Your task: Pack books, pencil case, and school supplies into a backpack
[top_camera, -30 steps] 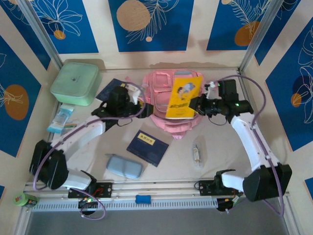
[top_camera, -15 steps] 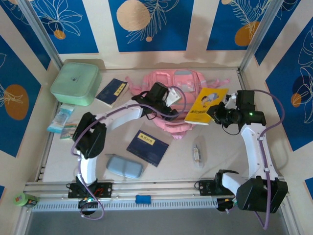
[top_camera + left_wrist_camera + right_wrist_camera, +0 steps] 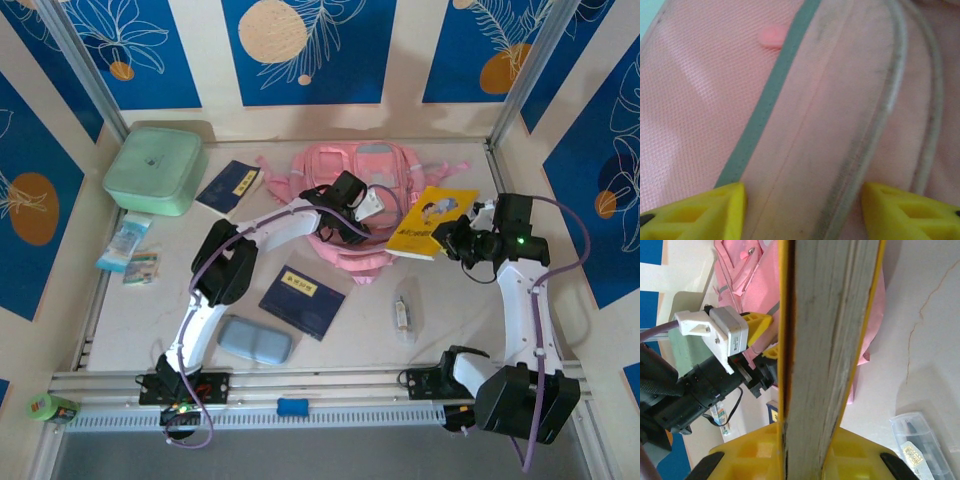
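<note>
One thick yellow book is clamped in the right gripper just beside the pink fabric backpack, while the left gripper, spread apart over its front, may pinch too little fabric, leaving the mouth shut against the book.

pink backpack, yellow book, navy booklet

Nothing legible anywhere. On the nearer navy booklet, a yellow label with dark marks, too small to make out. Same kind of yellow patch on the farther navy booklet, equally unreadable. On the cover of the yellow book, a drawn figure and blurred dark lettering. Faint print inside the clear-wrapped stick and on the pale blue packets, not decipherable at this size
</note>
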Available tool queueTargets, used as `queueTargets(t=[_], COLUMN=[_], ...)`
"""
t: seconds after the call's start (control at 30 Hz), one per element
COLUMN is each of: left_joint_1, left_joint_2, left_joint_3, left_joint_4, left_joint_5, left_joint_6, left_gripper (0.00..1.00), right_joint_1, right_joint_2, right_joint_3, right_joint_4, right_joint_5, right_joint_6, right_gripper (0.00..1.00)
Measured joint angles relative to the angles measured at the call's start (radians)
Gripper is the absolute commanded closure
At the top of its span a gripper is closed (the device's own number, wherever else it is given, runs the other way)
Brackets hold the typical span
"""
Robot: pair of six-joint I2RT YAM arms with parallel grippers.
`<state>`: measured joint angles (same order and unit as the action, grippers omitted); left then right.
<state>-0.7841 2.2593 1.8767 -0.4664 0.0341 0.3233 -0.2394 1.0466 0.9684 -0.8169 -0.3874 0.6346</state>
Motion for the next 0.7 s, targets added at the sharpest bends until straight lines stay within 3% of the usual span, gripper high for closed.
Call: queueTargets(t=[0.13,0.3,0.53,0.7], left_joint_1=[0.0,-0.003,-0.005,-0.004], left_joint_2=[0.005,0.005,-0.053,-0.081], left_joint_3=[0.01,0.015,0.029,0.143], left_joint_4=[-0.008,-0.014,-0.041,-0.104], left_joint_5=[-0.017,-0.018,-0.071,-0.143], left_joint_6=[0.006,0.021,-0.005,-0.06], left_gripper=[0.8,0.99,1.0,1.0], right_joint_1=[-0.011,-0.027,-0.058,-0.062], right_joint_2=[-0.01,-0.029,-0.082,-0.122], right_joint_3=[-0.006,-0.007,-0.003,0.014], right_joint_4=[-0.002,-0.007,-0.082,-0.151], right_joint_5=[-0.006,-0.014,0.008,0.029], right_joint_6=[0.0,0.0,-0.005,-0.015], right_gripper=[1.0,1.0,1.0,1.0])
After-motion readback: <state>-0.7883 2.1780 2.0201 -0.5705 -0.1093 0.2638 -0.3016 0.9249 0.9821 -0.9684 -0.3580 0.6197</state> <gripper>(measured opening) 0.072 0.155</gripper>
